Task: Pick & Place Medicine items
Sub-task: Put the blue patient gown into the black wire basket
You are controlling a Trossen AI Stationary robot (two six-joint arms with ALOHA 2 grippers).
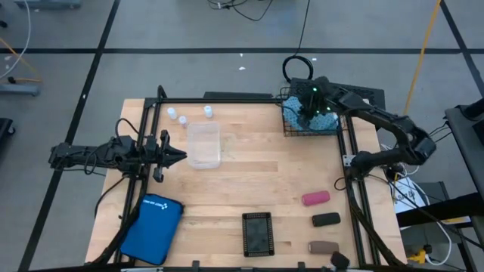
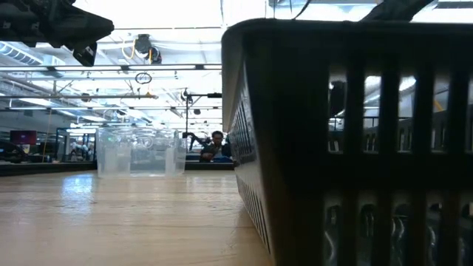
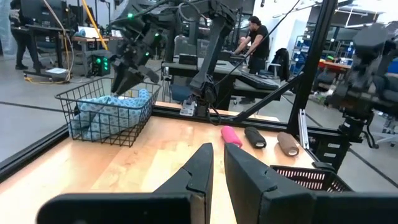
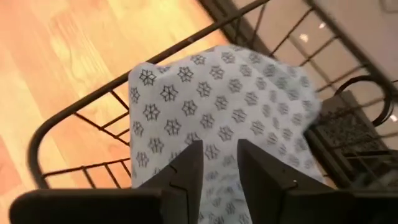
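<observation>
Hovering over the wire basket [image 1: 290, 127] at the table's far right corner, the right gripper [image 4: 216, 163] has its fingers narrowly parted just above the light-blue cloth [image 4: 236, 106] lying inside. The left gripper [image 3: 216, 163] waits closed at the left edge, holding nothing.
</observation>
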